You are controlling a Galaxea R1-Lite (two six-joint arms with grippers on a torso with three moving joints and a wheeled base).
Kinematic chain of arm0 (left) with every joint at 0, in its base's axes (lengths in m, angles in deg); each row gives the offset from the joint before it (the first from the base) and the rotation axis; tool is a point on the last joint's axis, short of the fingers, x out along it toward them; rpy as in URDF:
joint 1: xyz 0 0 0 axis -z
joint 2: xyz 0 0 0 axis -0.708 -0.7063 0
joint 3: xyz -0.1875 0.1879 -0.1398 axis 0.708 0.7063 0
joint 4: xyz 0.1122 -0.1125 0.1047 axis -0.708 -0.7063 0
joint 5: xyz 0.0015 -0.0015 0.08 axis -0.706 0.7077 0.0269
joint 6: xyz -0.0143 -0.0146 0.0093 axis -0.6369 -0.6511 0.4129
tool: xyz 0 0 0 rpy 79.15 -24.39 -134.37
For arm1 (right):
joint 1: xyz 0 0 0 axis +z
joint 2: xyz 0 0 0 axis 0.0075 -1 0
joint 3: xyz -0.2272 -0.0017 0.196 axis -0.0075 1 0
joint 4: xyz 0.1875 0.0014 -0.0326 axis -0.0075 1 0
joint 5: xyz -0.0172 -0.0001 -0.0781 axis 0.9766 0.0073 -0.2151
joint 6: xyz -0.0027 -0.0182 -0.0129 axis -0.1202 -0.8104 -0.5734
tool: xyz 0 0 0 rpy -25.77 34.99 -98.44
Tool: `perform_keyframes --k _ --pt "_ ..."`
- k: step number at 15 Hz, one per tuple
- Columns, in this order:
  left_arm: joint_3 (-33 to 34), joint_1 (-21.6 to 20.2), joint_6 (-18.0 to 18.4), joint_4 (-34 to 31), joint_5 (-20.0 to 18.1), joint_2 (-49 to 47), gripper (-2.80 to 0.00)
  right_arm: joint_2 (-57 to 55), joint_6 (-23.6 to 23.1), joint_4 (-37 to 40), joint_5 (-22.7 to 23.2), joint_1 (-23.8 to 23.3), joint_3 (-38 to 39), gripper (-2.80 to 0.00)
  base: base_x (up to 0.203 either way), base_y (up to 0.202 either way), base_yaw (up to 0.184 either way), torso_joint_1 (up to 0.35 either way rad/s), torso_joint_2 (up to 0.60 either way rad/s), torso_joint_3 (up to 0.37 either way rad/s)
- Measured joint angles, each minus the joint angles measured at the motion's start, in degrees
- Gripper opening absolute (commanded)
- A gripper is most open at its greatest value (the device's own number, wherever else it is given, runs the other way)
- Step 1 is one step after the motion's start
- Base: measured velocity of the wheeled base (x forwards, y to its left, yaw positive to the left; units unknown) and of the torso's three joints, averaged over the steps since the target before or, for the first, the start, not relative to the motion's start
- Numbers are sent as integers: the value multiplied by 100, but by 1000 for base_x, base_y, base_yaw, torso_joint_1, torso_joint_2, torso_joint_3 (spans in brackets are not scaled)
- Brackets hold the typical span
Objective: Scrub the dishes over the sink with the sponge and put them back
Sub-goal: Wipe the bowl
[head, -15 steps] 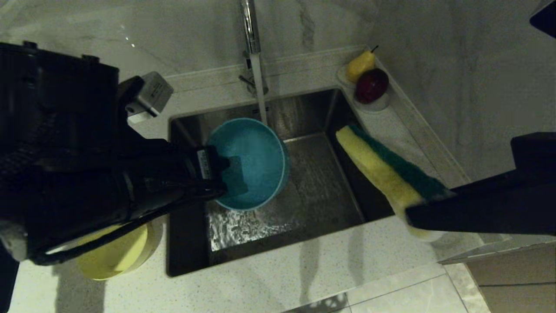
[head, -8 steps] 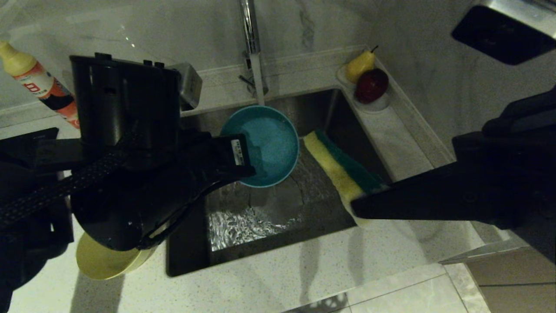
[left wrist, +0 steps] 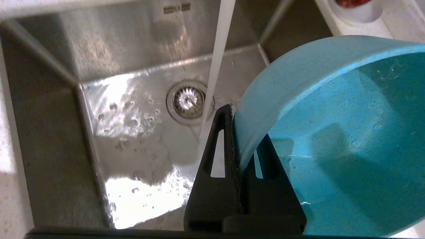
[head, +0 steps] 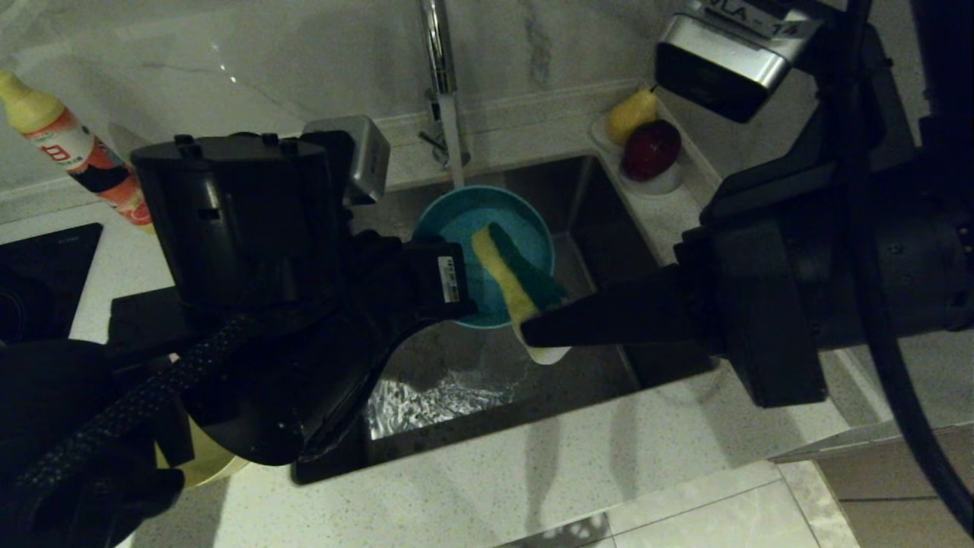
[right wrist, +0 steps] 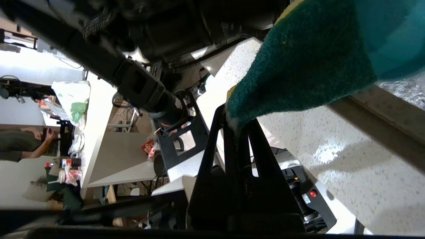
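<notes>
Over the sink (head: 609,358), the head view shows the left claw (head: 464,293) clamping the blue bowl (head: 464,221) while the right claw (head: 533,335) brings its pinched sponge (head: 506,278) in above it. A yellow bowl (head: 202,464) waits on the counter (head: 494,487). From the left wrist, the rim grip shows beside the running water (left wrist: 217,66). From the right wrist, the sponge is still short of the bowl: scrubbing has not begun.

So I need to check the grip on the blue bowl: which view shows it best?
The left wrist view: the left claw pinches the blue bowl by its rim, one finger on each side. The head view shows that bowl partly hidden; the right wrist view shows only a blue edge.
</notes>
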Motion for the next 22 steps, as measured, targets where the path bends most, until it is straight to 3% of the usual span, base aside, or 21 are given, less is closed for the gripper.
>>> perform_keyframes --k 4,8,22 --pt "116 12 23 109 34 -52 -280 -195 408 -21 10 -24 -156 -280 0 0 0 0 0 0" --pt "350 20 28 401 37 -28 -280 -312 448 -370 24 -202 -176 -280 0 0 0 0 0 0" --pt "540 57 -24 418 -27 287 -280 -796 477 -518 16 -430 -401 -280 0 0 0 0 0 0"
